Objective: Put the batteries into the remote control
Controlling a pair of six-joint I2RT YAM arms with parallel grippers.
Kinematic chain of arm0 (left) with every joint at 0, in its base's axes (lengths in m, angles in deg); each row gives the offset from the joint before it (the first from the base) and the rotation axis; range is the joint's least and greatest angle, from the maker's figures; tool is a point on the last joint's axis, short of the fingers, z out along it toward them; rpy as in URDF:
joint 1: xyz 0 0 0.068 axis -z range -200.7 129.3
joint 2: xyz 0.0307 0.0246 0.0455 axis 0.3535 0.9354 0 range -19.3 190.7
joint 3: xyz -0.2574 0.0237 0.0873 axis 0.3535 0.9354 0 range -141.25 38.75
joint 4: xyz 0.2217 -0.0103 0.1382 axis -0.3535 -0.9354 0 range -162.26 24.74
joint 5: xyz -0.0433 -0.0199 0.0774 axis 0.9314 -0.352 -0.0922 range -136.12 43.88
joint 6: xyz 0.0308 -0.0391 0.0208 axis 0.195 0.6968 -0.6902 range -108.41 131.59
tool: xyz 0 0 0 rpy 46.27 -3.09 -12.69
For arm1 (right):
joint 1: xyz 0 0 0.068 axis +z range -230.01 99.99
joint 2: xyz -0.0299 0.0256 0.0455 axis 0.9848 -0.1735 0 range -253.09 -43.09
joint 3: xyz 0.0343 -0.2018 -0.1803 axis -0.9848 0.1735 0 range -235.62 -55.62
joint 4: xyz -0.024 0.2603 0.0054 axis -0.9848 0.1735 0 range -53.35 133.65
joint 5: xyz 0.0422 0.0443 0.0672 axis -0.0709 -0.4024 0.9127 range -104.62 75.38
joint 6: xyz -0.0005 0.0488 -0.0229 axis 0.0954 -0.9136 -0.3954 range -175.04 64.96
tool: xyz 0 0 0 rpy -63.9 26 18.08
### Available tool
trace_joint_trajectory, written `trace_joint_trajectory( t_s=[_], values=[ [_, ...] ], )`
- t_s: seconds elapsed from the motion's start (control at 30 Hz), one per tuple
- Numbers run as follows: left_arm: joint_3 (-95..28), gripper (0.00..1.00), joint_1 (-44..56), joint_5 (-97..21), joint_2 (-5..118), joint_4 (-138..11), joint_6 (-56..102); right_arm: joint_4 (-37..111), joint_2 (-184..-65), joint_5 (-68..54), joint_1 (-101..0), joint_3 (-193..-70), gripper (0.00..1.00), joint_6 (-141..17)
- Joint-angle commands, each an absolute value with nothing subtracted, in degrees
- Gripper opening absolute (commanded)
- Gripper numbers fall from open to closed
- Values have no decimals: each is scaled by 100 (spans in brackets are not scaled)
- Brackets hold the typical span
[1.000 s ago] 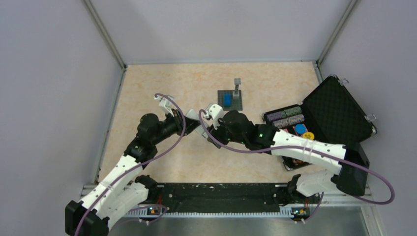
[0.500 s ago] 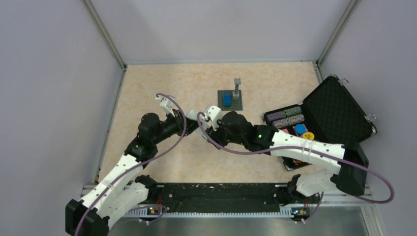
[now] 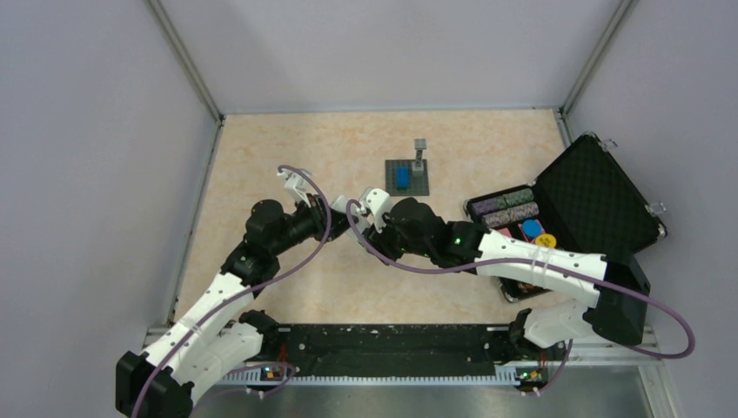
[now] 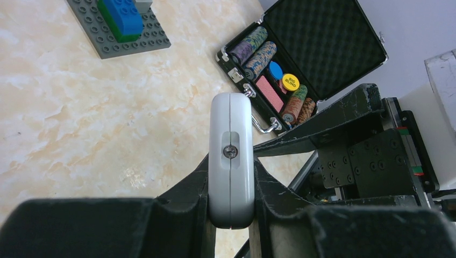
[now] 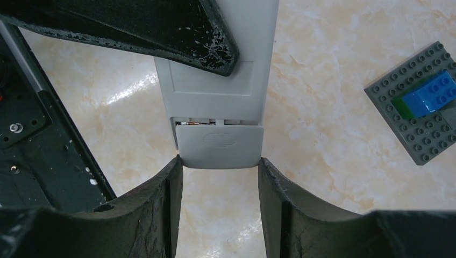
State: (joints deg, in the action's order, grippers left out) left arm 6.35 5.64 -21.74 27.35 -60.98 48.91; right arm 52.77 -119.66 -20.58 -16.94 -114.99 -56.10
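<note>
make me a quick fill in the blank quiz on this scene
1. The left pincer is shut on a white ___.
2. The right pincer grips the sliding battery ___ at its end.
3. The case of poker chips lies with its lid ___.
4. The blue block sits on a ___ studded plate.

Missing words: remote; cover; open; grey

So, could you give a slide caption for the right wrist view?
Left gripper holds the remote control; right gripper pinches its partly slid battery cover.
</note>
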Motion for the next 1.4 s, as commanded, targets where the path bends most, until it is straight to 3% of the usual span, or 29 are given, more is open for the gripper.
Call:
trace_joint_trajectory(
  t_s=[0.0,0.37,1.37],
  values=[
    [348,0,609,-2249,2641,-5757,4800,5206,-11987,-1868,-1588,-11795,27,-5583],
    [401,0,617,-2583,2508,-5867,4821,5163,-11922,-1910,-1585,-11764,26,-5575],
    [476,0,659,-2151,2425,-5887,4521,5140,-11912,-2275,-1590,-11782,23,-5715]
  ],
)
